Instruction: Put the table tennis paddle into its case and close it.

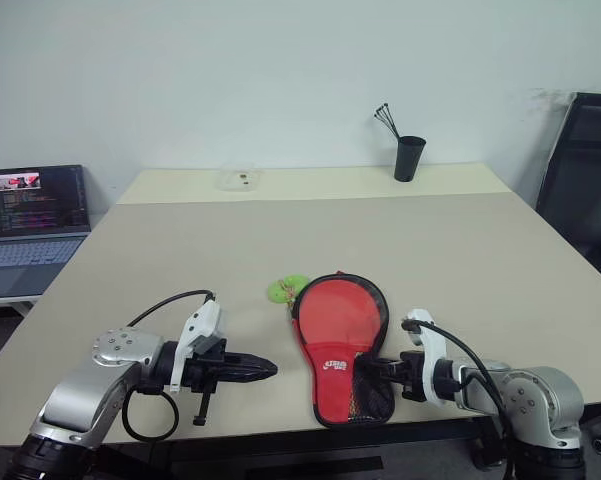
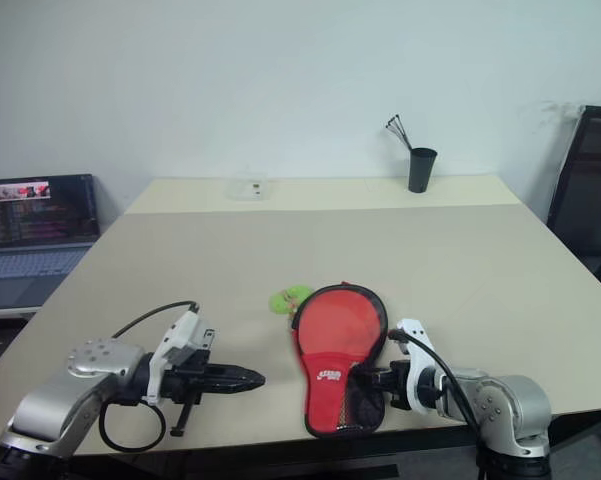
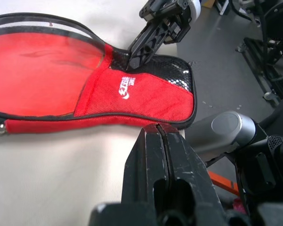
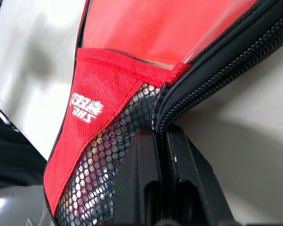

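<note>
Right wrist view puts my right gripper (image 4: pixel 161 141) pinched thin on the case (image 1: pixel 342 345) by its zip at the handle end. My left gripper (image 1: pixel 250 370) sits shut and empty at the case's nine o'clock. I'd open the right gripper and let go of the case, backing away to the right.

Both arms are rounded brushed-silver metal with screw-ringed joint caps, each ending in a white plastic wrist block, a looping black cable and a black two-fingered gripper, left (image 1: pixel 263 369) and right (image 1: pixel 365 368), with scuffed, scratched fingers (image 3: pixel 153 162).
</note>
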Controlling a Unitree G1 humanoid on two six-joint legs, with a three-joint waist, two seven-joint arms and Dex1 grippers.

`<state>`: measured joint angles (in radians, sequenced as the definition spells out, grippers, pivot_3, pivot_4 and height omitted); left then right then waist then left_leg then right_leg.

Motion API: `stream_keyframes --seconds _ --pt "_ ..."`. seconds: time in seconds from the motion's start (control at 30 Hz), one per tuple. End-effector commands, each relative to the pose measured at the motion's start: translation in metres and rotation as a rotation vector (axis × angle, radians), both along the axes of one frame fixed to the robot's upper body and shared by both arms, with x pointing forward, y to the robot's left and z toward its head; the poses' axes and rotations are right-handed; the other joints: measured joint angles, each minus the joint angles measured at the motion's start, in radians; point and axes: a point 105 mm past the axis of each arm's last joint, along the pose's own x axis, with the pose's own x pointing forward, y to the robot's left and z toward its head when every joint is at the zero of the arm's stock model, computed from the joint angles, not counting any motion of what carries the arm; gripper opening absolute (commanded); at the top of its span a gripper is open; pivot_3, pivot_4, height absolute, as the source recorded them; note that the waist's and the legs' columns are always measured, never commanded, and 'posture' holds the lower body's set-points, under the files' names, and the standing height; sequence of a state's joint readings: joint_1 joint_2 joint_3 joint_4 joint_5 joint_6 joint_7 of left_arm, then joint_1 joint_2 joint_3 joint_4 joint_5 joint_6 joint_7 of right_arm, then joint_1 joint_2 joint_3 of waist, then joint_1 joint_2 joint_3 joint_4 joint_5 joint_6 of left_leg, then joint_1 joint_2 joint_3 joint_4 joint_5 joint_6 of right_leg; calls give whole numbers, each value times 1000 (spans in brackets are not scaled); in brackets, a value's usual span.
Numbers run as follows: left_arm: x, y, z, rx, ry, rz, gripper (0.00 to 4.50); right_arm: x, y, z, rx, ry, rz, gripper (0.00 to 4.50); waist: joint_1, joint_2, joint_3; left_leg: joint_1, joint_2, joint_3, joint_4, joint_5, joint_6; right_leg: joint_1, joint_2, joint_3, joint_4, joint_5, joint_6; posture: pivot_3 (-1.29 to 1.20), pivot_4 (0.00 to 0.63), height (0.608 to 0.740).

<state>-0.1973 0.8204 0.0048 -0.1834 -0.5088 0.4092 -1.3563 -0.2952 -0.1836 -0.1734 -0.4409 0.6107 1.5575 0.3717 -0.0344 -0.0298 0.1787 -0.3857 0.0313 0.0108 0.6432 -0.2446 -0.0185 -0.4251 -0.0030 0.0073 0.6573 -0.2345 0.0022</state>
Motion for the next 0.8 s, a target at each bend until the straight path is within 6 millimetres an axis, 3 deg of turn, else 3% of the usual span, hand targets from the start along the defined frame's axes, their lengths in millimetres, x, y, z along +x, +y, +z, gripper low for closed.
stream_keyframes --seconds 0.03,0.07,0.17,0.37,0.53,0.6,0.73,0.8 --pt "2 -2 6 -8 -35 -7 0 -2 9 5 32 0 6 19 -1 0 0 0 0 0 0 0 0 0 0 0 0 0 0 0 150 740" --pt "2 -1 6 -7 -36 -4 0 -2 8 4 32 3 -5 19 -1 0 0 0 0 0 0 0 0 0 0 0 0 0 0 0 150 740" --pt "5 1 6 -5 -48 21 0 -4 3 2 8 5 -27 784 -2 0 0 0 0 0 0 0 0 0 0 0 0 0 0 0 150 740" --pt "24 7 10 -36 -85 147 0 -22 -25 -1 -215 -132 109 2761 9 0 0 0 0 -2 0 0 0 1 -2 -2 -2 0 1 0 150 740" --pt "37 13 14 -63 -98 236 0 -27 -45 9 -278 -215 207 4377 12 -2 -1 -7 -1 -5 2 0 0 5 -7 -12 -12 1 4 0 150 740" --pt "43 15 16 -75 -105 270 0 -24 -50 19 -272 -262 223 4443 12 -2 -1 -8 -3 -5 2 0 0 5 -10 -14 -12 2 5 0 150 740" --pt "67 20 25 -106 -163 386 0 -1 -40 58 -142 -439 194 4443 11 -3 0 -10 -3 -6 3 0 0 4 -10 -16 -12 2 6 0 150 740" --pt "75 22 28 -110 -188 426 0 5 -35 64 -120 -464 184 4443 10 -3 0 -10 -3 -7 3 0 0 4 -8 -17 -11 3 6 0 150 740"
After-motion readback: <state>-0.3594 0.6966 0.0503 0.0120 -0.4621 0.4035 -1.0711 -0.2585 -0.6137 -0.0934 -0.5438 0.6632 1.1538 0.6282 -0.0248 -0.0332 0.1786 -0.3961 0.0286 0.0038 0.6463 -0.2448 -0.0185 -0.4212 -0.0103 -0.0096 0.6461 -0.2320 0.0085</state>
